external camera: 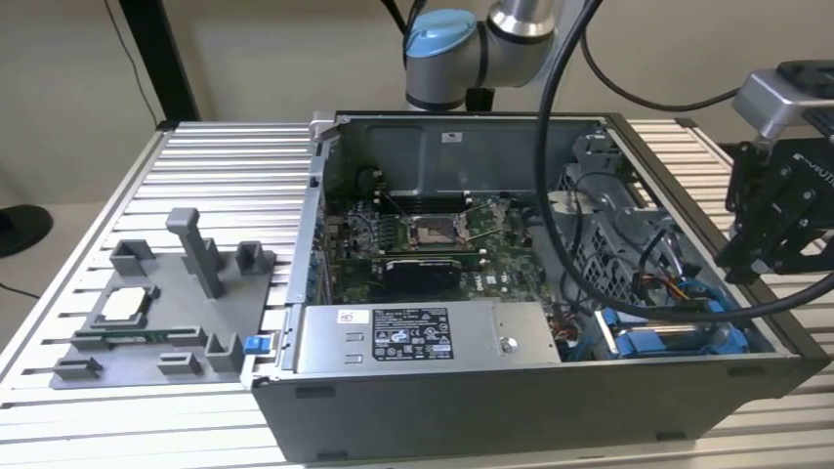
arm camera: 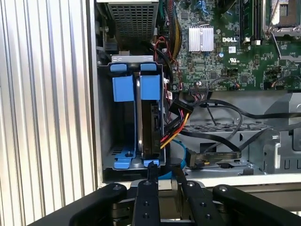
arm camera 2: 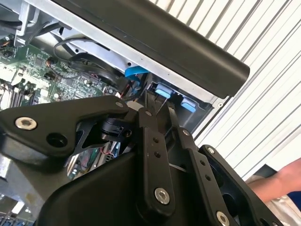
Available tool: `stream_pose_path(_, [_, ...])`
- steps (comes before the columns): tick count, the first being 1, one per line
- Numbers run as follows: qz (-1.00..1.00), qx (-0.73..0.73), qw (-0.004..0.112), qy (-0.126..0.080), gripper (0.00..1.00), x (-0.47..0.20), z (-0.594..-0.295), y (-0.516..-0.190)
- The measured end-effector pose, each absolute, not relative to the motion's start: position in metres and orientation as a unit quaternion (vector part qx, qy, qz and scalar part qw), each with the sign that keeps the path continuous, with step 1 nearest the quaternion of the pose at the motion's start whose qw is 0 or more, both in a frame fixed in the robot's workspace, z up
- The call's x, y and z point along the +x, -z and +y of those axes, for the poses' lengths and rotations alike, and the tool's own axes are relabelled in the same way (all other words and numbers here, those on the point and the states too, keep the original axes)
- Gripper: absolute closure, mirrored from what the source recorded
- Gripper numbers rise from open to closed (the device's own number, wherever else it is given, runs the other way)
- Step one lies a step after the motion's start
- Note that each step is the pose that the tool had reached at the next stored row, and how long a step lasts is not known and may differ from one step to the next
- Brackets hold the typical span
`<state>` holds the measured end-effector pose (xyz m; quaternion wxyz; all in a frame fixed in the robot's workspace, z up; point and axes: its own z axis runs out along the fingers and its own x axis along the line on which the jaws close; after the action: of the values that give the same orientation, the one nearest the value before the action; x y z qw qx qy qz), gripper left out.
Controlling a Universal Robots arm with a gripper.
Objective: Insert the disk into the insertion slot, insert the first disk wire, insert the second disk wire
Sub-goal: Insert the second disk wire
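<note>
The disk (arm camera: 153,126) stands edge-on in the insertion slot of the drive cage (arm camera: 106,117), held in its blue carrier (arm camera: 150,87); a second blue carrier (arm camera: 123,87) sits beside it. In the exterior view the disk (external camera: 671,342) lies at the case's near corner, on that view's right. A connector with red, yellow and black wires (arm camera: 178,112) hangs next to the disk's edge. A blue wire (arm camera: 181,153) and a black flat plug (arm camera: 197,162) lie loose on the case floor. My gripper (arm camera: 164,175) hovers just outside the cage end, fingers (arm camera 2: 155,141) shut with nothing between them.
The open computer case (external camera: 521,410) holds a motherboard (external camera: 431,239) and a grey power-supply box (external camera: 417,337). A thick black cable (external camera: 554,225) from the arm droops across the case. A grey fixture with parts (external camera: 156,303) sits on the table at the exterior view's left. A person's arm (arm camera 2: 277,183) is nearby.
</note>
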<state>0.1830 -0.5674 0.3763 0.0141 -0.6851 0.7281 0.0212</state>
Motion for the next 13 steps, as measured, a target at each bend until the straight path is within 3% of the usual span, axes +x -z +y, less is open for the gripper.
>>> stream_pose_path(13, [0.728, -0.685, 0.014, -0.021, 0.0, 0.183, -0.556, -0.376])
